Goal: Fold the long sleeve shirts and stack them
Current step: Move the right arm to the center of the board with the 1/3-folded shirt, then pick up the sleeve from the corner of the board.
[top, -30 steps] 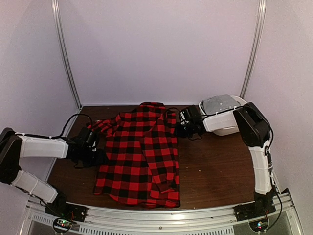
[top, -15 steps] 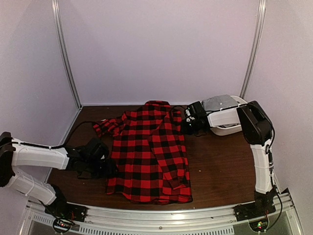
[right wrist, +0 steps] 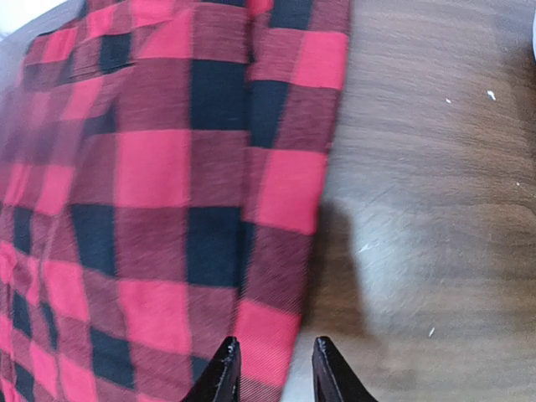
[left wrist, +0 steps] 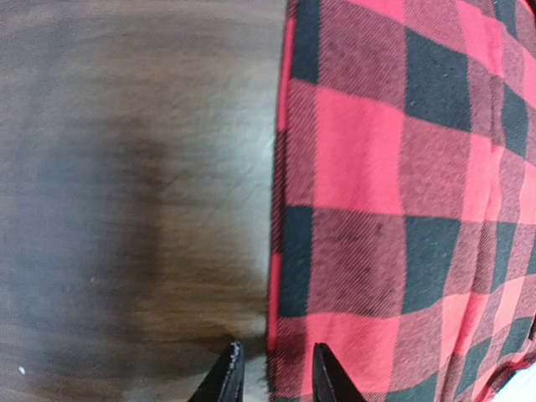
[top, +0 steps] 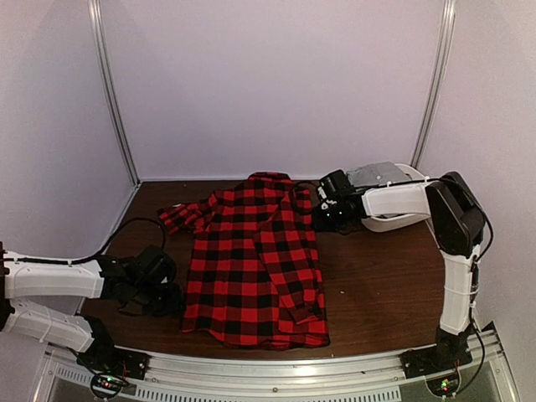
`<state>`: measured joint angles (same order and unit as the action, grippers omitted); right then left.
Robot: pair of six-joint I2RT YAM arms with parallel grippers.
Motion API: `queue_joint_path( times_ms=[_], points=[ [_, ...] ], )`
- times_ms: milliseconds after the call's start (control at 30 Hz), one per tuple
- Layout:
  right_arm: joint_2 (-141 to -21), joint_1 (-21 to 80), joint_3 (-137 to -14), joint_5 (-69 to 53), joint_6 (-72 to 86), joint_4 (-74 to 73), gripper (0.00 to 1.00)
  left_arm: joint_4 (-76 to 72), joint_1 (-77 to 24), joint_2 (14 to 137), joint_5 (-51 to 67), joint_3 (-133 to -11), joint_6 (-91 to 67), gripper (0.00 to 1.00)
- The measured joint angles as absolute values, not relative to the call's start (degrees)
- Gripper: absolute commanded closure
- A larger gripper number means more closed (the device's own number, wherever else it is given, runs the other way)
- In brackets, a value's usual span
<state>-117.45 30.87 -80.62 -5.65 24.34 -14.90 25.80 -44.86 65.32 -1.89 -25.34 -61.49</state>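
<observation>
One long sleeve shirt (top: 255, 268), red-and-black check, lies spread flat at the middle of the brown table (top: 377, 285), with its collar at the far side and its hem toward the near edge. One sleeve (top: 180, 218) sticks out to the far left. The second seems to lie along the body's right side.

Two arms reach in low over the table. The left pincer (top: 172, 297) sits just beside the shirt's near left edge. In the wrist view its two fingertips (left wrist: 226, 378) are slightly spread, one over bare wood and one over cloth, pinching nothing. The right pincer (top: 322, 219) is by the shirt's far right shoulder, its tips also a little apart and holding nothing. One white bin (top: 392, 223) stands in the far right corner.
</observation>
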Motion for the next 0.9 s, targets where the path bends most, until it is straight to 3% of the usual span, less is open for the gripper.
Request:
queue_joint_path(
  times_ms=[100, 233, 400, 900],
  points=[
    [-114.3, 33.3, -79.2, -4.9, 24.4, -15.1, 0.68, 28.3, -44.9, 64.7, -2.3, -25.7, -61.4, 0.61],
    [-111.5, 36.0, -77.8, -4.4, 24.5, -15.3, 0.67, 32.9, -43.1, 64.6, -4.5, -29.9, -59.6, 0.58],
    [-109.1, 39.0, -75.7, -3.9, 24.8, -15.4, 0.65, 33.1, -33.6, 67.7, -6.7, -39.8, -53.6, 0.53],
    [-98.3, 42.3, -68.5, -2.8, 26.2, -15.8, 0.59, 24.6, -8.5, 93.3, -7.9, -67.5, -39.7, 0.47]
  ],
)
